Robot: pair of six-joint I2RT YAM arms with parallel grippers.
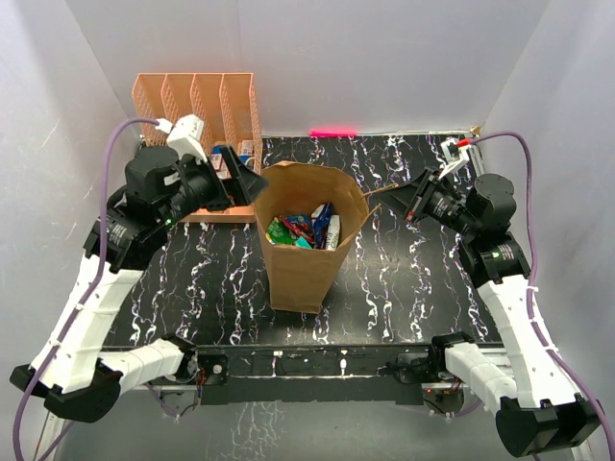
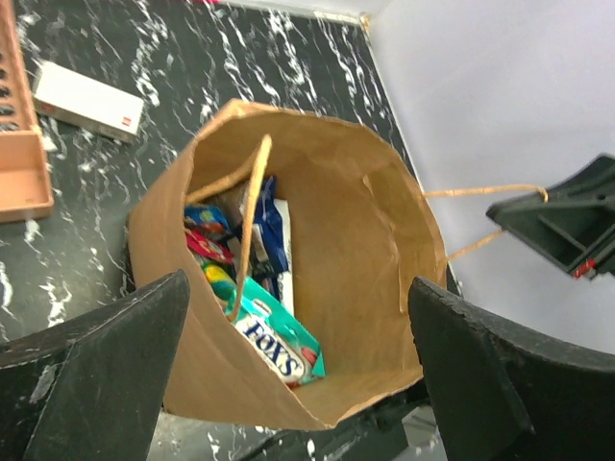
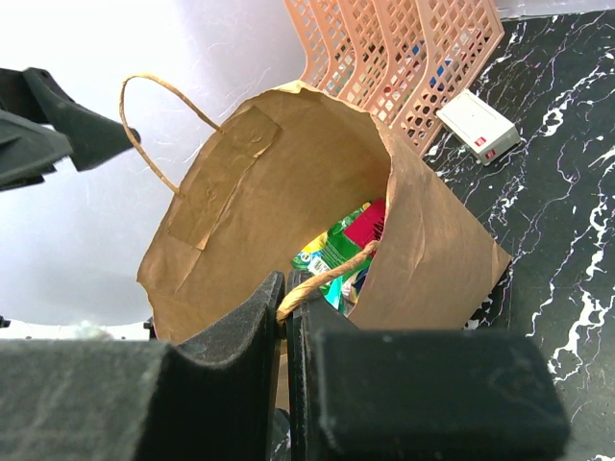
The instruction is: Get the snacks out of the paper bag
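Paper bag (image 1: 298, 279) stands upright mid-table with its mouth open. All the snacks (image 1: 306, 230) sit in the bottom and none are out. A teal packet (image 2: 279, 341) is on top at the near side, a dark blue bag (image 2: 271, 235) stands on edge behind it, and a pink-red packet (image 3: 367, 226) and a green one (image 3: 332, 252) are mixed in.

Right gripper (image 3: 286, 305) has its jaws pressed together, pinching the right handle (image 2: 480, 192) and pulling it out to the right, away from the rim. Left handle (image 2: 252, 221) is free and droops across the opening above the packets. Left gripper (image 2: 298, 293) is spread wide and holds nothing. It hovers at the bag's left far rim, pointed into the mouth.

Step, as I judge it: the bag is braced open and the first reach-in has not begun. Next move likely falls to the left gripper, which closes on the left handle. It needs to get the drooping left handle between its fingers and not catch the paper wall. The pinch on the right handle should stop the bag tipping.

Black marbled table (image 1: 404, 279) is under the bag. An orange rack (image 1: 197, 101) is at the far left, with a small white box (image 2: 86, 99) lying just beside it. Both are apart from the bag.
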